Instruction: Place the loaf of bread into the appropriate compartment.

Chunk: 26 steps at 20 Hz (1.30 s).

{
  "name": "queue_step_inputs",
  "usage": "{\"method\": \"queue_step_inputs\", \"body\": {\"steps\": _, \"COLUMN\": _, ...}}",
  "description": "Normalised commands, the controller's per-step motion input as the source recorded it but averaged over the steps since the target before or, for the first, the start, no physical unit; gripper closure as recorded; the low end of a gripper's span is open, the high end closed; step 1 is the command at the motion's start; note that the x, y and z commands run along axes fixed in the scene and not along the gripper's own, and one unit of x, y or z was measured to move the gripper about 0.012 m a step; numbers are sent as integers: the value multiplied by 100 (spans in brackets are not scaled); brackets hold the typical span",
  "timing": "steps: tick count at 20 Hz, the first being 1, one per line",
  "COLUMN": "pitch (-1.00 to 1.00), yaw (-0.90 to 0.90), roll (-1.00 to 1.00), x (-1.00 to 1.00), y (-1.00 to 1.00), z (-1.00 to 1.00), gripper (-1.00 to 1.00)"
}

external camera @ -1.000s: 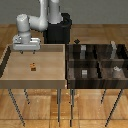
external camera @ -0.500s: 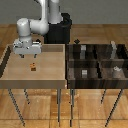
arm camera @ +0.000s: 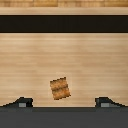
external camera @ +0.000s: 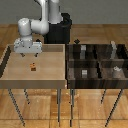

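The big light tan tray [external camera: 12, 75] sits on thin legs at the exterior view's left. The tiny loaf of bread [external camera: 33, 66] [arm camera: 60, 88] lies on its floor, tilted a bit. The gripper [external camera: 28, 53] hangs just above the loaf, not touching it, with its fingers [arm camera: 22, 101] spread wide apart. The dark wood divided bin [external camera: 71, 72] stands beside the tray at the right, with small grey cubes [external camera: 84, 73] in its sections.

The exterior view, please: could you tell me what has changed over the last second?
The gripper has swung toward the exterior view's right and come down over the loaf of bread, jaws open, nothing gripped yet. The loaf stayed put on the tan tray, and the divided bin and its contents are unchanged.
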Motion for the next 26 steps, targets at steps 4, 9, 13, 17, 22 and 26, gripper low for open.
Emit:
{"method": "queue_step_inputs", "body": {"steps": 4, "pitch": 0, "yaw": 0, "roll": 0, "x": 0, "y": 0, "z": -75, "gripper": -100}}
{"method": "queue_step_inputs", "body": {"steps": 9, "pitch": 0, "yaw": 0, "roll": 0, "x": 0, "y": 0, "z": -80, "gripper": -100}}
{"method": "queue_step_inputs", "body": {"steps": 13, "pitch": 0, "yaw": 0, "roll": 0, "x": 0, "y": 0, "z": -100, "gripper": -100}}
{"method": "queue_step_inputs", "body": {"steps": 17, "pitch": 0, "yaw": 0, "roll": 0, "x": 0, "y": 0, "z": 0, "gripper": 100}}
{"method": "queue_step_inputs", "body": {"steps": 22, "pitch": 0, "yaw": 0, "roll": 0, "x": 0, "y": 0, "z": 20, "gripper": 100}}
{"method": "queue_step_inputs", "body": {"steps": 26, "pitch": 0, "yaw": 0, "roll": 0, "x": 0, "y": 0, "z": 75, "gripper": 100}}
